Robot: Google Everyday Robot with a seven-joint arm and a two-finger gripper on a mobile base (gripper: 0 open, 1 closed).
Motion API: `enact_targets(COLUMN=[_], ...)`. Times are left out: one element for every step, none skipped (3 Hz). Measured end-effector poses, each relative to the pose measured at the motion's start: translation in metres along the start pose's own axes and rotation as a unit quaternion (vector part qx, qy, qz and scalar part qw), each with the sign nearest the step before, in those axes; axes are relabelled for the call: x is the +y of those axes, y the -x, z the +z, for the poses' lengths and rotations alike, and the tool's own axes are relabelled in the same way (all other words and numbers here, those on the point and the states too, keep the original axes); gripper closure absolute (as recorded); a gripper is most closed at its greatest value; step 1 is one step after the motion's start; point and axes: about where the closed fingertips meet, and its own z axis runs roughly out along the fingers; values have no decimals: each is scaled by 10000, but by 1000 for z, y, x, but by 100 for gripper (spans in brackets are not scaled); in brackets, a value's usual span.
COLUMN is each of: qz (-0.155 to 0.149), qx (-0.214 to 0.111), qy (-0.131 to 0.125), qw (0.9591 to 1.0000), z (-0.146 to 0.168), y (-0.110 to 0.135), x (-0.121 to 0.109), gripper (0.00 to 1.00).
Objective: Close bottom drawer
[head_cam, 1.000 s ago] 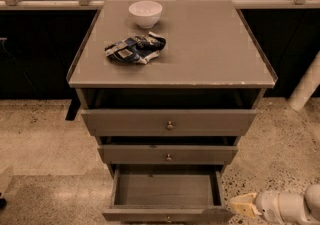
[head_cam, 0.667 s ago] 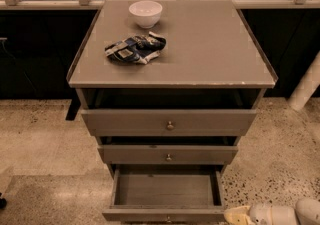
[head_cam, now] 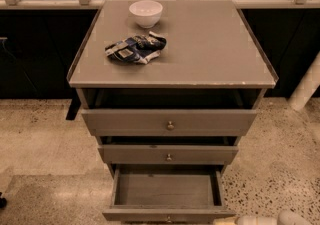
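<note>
Cabinet of flat grey material with three drawers, seen from above and in front, stood on a pale speckled stone floor [head_cam: 280, 169]. Its grey worktop [head_cam: 210, 44] carried a small round white bowl [head_cam: 146, 13] near the far edge, left of centre. A crumpled blue and white snack packet [head_cam: 135, 49] lay just in front of the bowl, nearer the left edge and apart from it.

Below the worktop's front edge, the tall grey top drawer front [head_cam: 170, 121] sat slightly out, with a dark gap above it. The middle grey drawer front [head_cam: 168, 154] sat beneath it, also a little out. Each had a small brass knob at centre.

The bottom drawer [head_cam: 150, 213], slim, grey-fronted and lowest of the three, was pulled well out, showing its grey box interior.

The robot's pale, cream-tipped claw [head_cam: 227, 221] was low beside the bottom drawer's front right corner, below the worktop's front right corner, cut off by the frame's lower edge. Whether the claw was wide or narrow could not be told.
</note>
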Motion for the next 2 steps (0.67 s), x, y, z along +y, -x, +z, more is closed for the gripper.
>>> enact_targets(qz=[251, 268], qx=[70, 62], qy=[115, 116], qw=[9996, 9996], z=[22, 24], y=[-15, -17], x=[-23, -27], gripper=[100, 100])
